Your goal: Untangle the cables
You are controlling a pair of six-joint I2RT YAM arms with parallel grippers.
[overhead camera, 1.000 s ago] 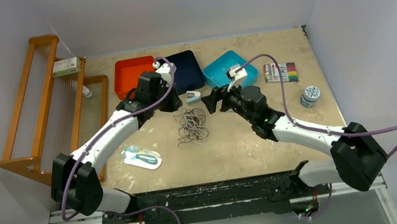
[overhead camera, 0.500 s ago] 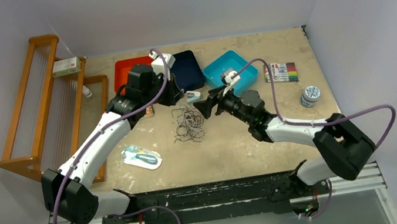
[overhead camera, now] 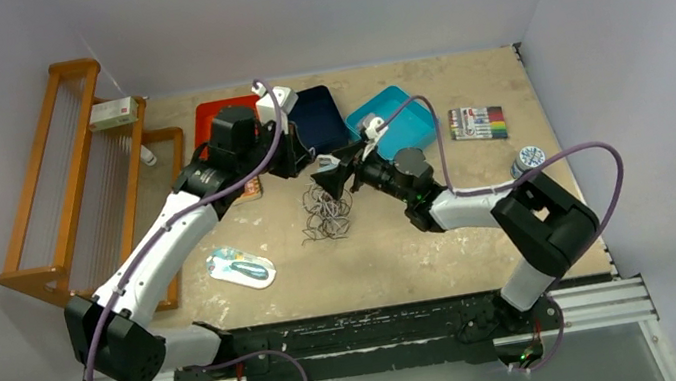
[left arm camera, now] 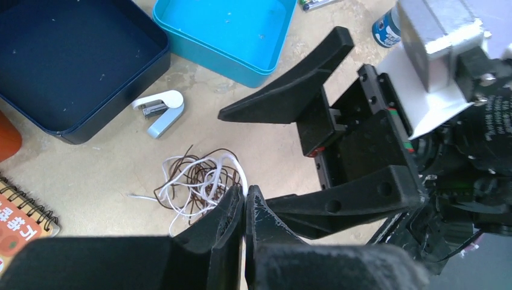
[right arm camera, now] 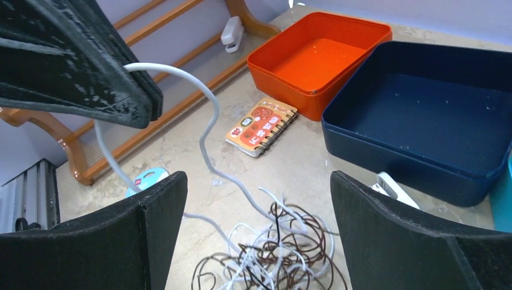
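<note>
The cables [overhead camera: 325, 211] lie in a loose tangle of white-grey, dark brown and black strands at mid table. My left gripper [overhead camera: 303, 162] hangs just behind the tangle [left arm camera: 199, 180]. It is shut [left arm camera: 244, 196] on a white-grey strand that rises from the pile into its fingertips. In the right wrist view that strand [right arm camera: 205, 130] hangs in a curve from the left gripper's finger [right arm camera: 78, 66] down to the heap [right arm camera: 284, 254]. My right gripper [overhead camera: 333, 177] stands wide open [right arm camera: 258, 181] just above the tangle's right side, with nothing between its fingers.
Behind the tangle sit an orange tray [overhead camera: 221, 127], a navy tray [overhead camera: 321, 117] and a teal tray [overhead camera: 401, 118]. A white stapler [left arm camera: 160, 112] and a small notebook [right arm camera: 261, 127] lie close by. A wooden rack [overhead camera: 79, 179] stands at the left, a blue packet [overhead camera: 240, 268] near the front.
My right arm has swung left, bringing its open gripper over the tangle. The left gripper has risen a little, still shut on the white-grey strand.
</note>
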